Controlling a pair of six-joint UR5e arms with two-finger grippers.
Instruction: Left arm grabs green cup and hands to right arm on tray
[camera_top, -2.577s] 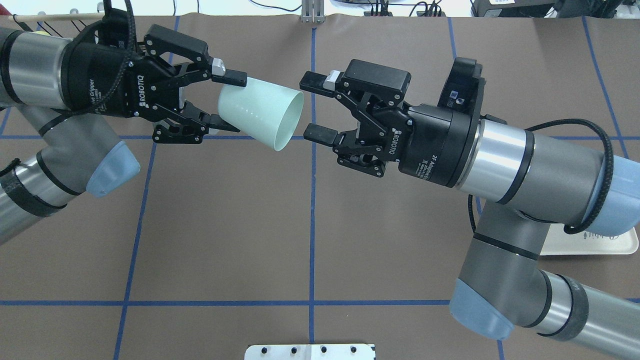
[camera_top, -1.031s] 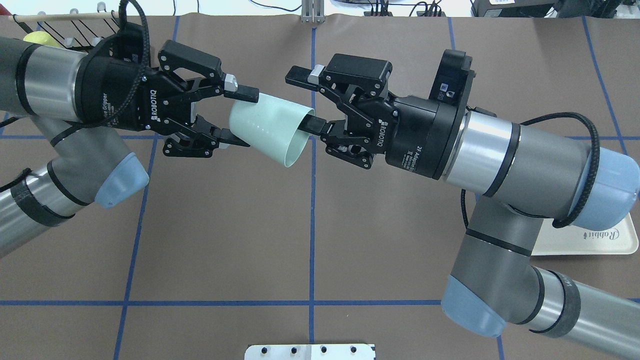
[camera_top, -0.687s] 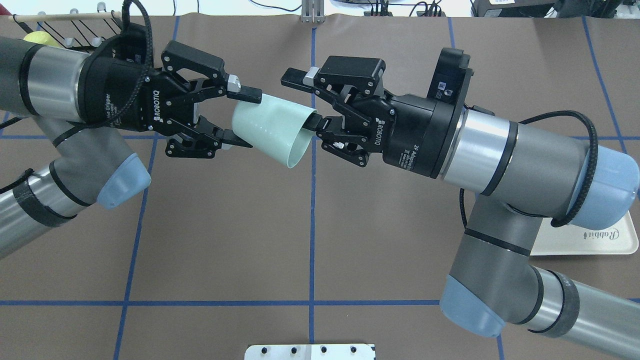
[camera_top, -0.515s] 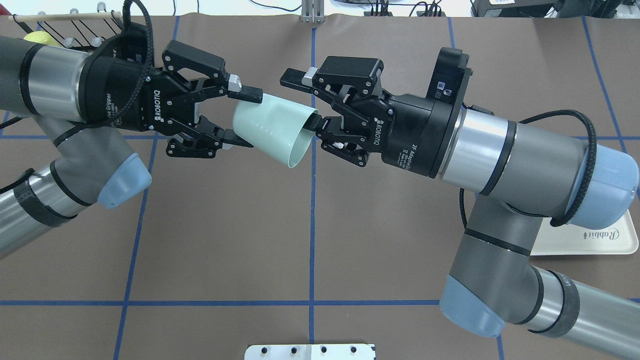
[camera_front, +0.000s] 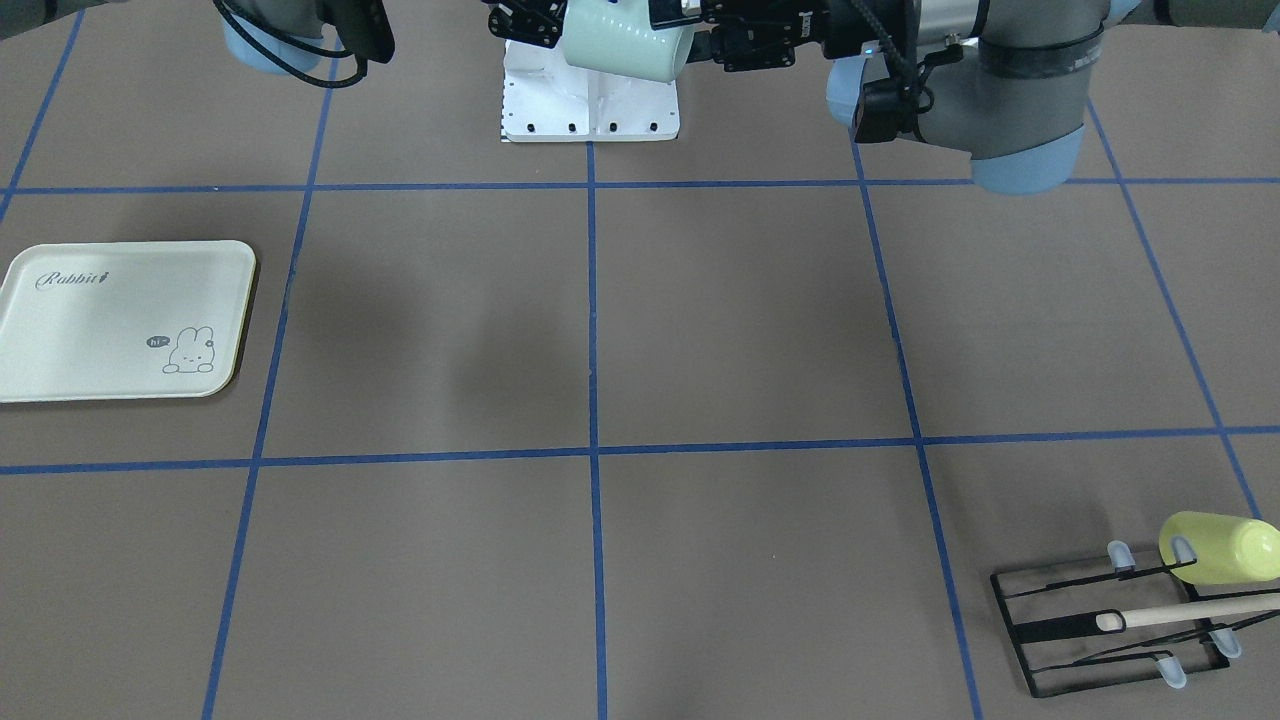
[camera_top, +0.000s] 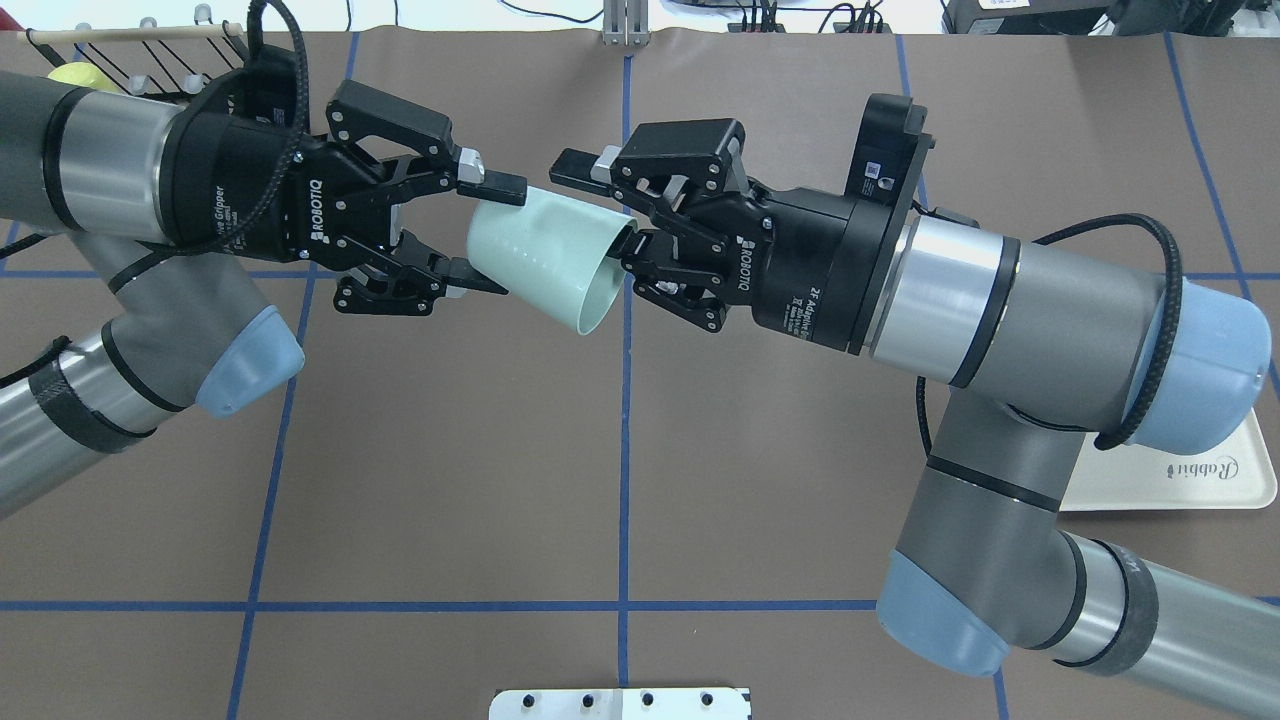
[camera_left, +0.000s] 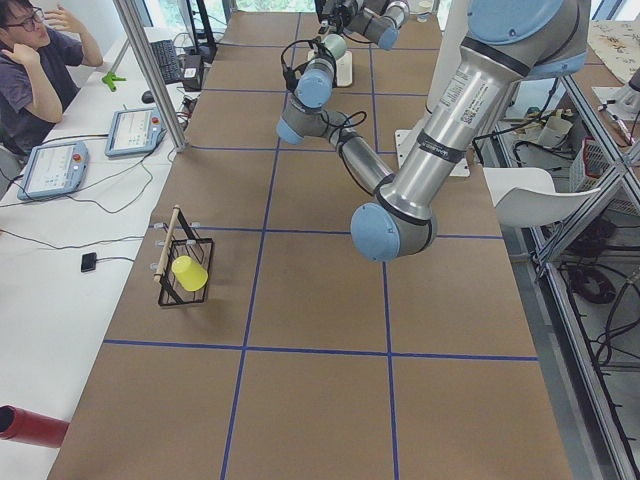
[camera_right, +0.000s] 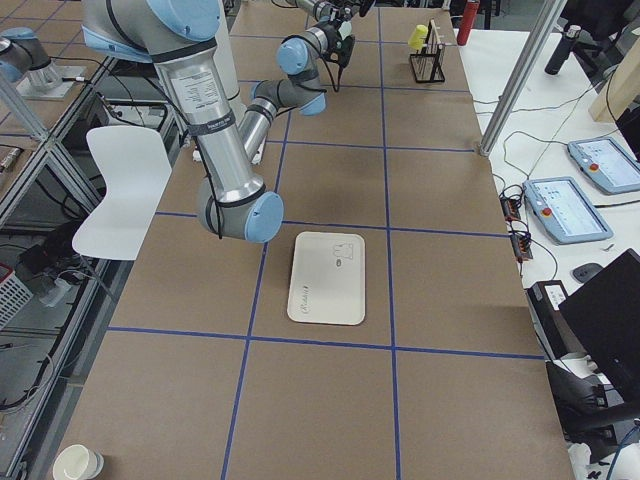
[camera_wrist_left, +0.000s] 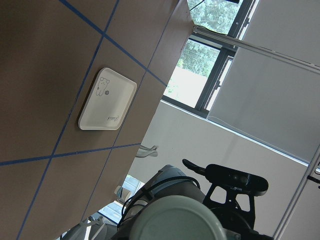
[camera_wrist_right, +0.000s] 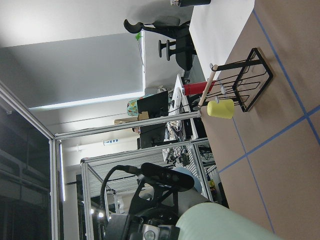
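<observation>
Mid hand-over at upper centre of the overhead view: the left gripper (camera_top: 497, 238) clamps the base of the small pale mint-green plastic tumbler (camera_top: 540, 255) aloft, while the right gripper (camera_top: 598, 205) straddles its rim, not closed yet (one finger inside the mouth), and should pinch before the left releases it for the cream rectangular tray (camera_front: 100, 330).

The green cup (camera_top: 540, 255) is smooth pale plastic with a soft satin sheen. My left gripper (camera_top: 497, 238) and right gripper (camera_top: 590, 203) are matt black. My right arm (camera_top: 1080, 320) is matt grey with a brushed silver metal band and glossy pale-blue caps. The table (camera_top: 450, 450) has a matt brown covering crossed by blue tape (camera_top: 624, 450). The tray (camera_front: 120, 320) is smooth, faintly glossy cream. The wire rack (camera_front: 1060, 628) is thin black metal carrying a pale wooden dowel (camera_front: 1190, 610).
</observation>
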